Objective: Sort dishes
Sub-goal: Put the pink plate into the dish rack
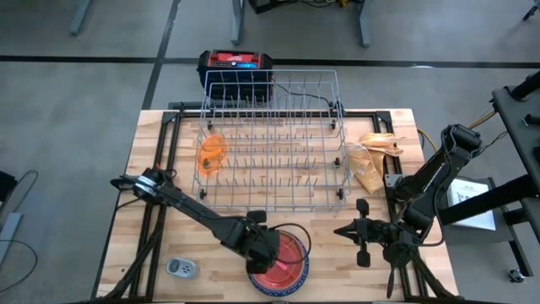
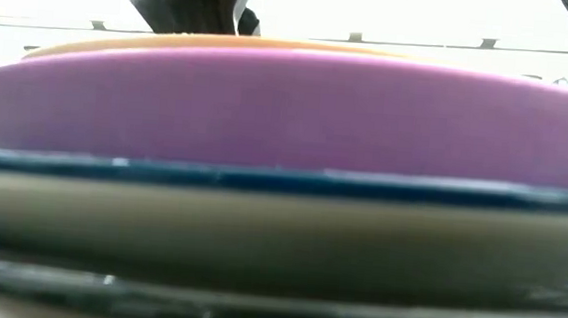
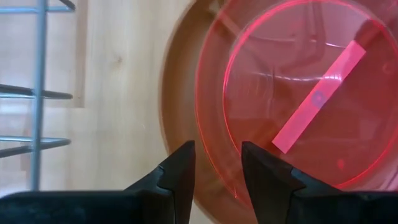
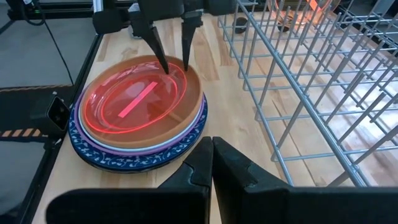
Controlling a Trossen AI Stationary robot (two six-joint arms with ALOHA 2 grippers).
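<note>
A stack of round plates (image 1: 297,272) sits near the table's near edge, with a brown plate (image 4: 186,121) on top of white, purple (image 2: 287,109) and blue speckled (image 4: 124,163) ones. A translucent pink plate (image 4: 134,99) lies in the brown plate. My left gripper (image 3: 217,163) is open and points down over the stack. One finger is outside the pink plate's rim (image 3: 214,168) and one is inside. My right gripper (image 4: 211,144) is shut and empty, to the right of the stack. An orange plate is in the wire rack's left part.
The wire rack (image 1: 270,139) fills the table's middle and far part. Crumpled brown paper (image 1: 375,156) lies to its right. A small grey-white device (image 1: 180,268) lies left of the stack. A red and black box (image 1: 236,62) stands beyond the far edge.
</note>
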